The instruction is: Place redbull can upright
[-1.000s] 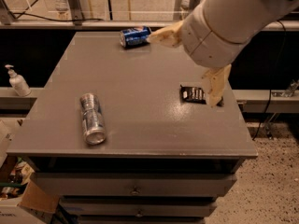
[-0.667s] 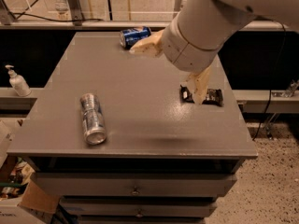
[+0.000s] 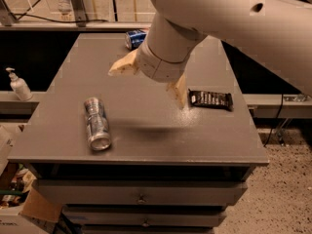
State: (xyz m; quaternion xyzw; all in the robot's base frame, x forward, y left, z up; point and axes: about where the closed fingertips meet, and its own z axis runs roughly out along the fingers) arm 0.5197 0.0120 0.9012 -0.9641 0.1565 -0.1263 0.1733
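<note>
Silver redbull can (image 3: 96, 123) on its side on table (image 3: 161, 145), left of gripper (image 3: 146, 87); gripper spread wide, empty.

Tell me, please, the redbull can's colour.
The redbull can is silver-grey, camera view; the gripper hangs open above the table.

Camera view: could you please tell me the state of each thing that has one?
Redbull can: lying on its side, front left.
Blue can: on its side, far edge.
Snack bar: lying flat.
Soap bottle: upright.
Hand: open, empty, over the table's middle.
Drawer: shut.
</note>
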